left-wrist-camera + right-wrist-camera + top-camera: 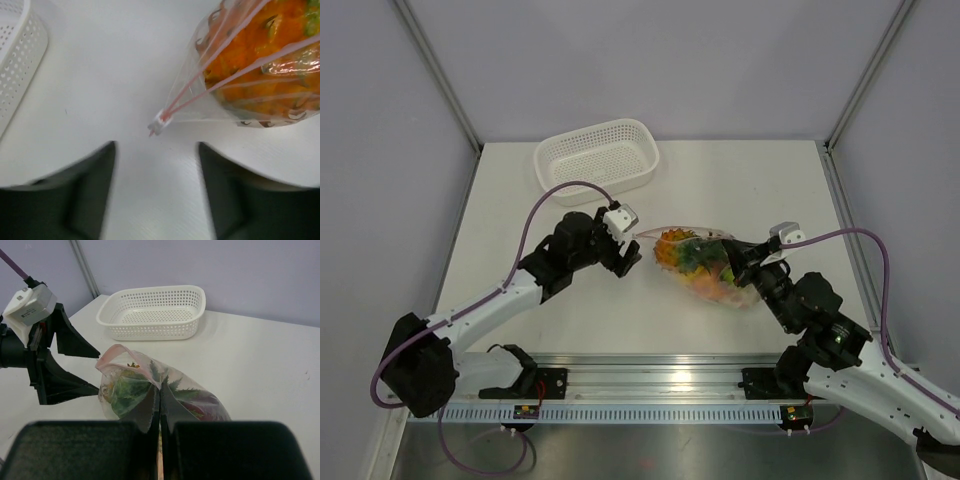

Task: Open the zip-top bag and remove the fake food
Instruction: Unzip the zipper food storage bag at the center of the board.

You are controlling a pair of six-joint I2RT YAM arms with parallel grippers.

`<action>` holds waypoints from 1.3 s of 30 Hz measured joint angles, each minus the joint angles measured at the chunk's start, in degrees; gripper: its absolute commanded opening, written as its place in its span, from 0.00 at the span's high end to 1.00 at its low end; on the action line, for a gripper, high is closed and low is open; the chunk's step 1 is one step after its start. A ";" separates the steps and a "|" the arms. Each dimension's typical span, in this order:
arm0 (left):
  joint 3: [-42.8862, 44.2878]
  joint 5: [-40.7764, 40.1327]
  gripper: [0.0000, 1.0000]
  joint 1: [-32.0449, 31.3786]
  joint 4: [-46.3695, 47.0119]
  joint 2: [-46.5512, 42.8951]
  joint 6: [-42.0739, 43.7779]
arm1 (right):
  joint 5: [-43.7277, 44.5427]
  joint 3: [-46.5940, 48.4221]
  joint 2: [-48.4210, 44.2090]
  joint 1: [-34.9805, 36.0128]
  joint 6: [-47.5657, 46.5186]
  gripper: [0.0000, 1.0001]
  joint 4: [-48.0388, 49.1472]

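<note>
The zip-top bag (705,268) hangs above the white counter (570,320) between the two arms, right of centre and nearer than the white perforated basket (597,152), which sits at the far edge. The fake food (692,260) is inside the bag, showing through the clear plastic as a packed heap of orange, yellow and green pieces.

The right gripper (160,415) is closed on the bag, a fold of its crinkly plastic pinched between the two fingers at the bag's right end. In that wrist view the pink zip strip (117,346) curves around the bag's far-left end in a loop.

The left gripper (156,150) is open and holds nothing. Its fingers stand well apart just left of the bag, with bare counter between them. In its wrist view the small white zip slider (161,121) sits just beyond the fingertips, not touching them. Two pink tracks spread apart from the slider towards the bag's body. The basket's corner shows at the far left of that view.
</note>
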 measured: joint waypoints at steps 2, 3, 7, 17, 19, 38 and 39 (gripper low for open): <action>-1.09 0.04 0.01 0.39 0.15 -1.88 -0.96 | -0.04 0.04 0.57 0.00 -0.02 1.00 0.13; -1.90 0.07 0.01 0.37 0.46 -3.56 -1.18 | -0.11 0.11 1.01 0.00 -0.04 1.00 0.13; -3.96 -0.20 0.01 0.37 1.75 -9.79 -1.79 | -1.73 0.52 2.97 0.00 -0.70 1.00 0.66; -10.95 -3.89 0.01 0.37 10.32 -21.99 -3.02 | -11.93 1.36 6.03 0.00 -4.85 1.00 0.98; -11.34 -4.04 0.01 0.37 11.21 -21.92 -2.84 | -14.34 2.49 8.37 -0.02 -5.42 1.00 0.98; -11.37 0.83 0.01 0.37 14.16 -15.52 0.00 | -30.93 6.14 15.19 0.00 -8.96 1.00 -1.75; -11.37 1.07 0.01 0.37 14.19 -15.52 0.15 | -31.95 6.36 15.56 0.00 -9.11 1.00 -1.95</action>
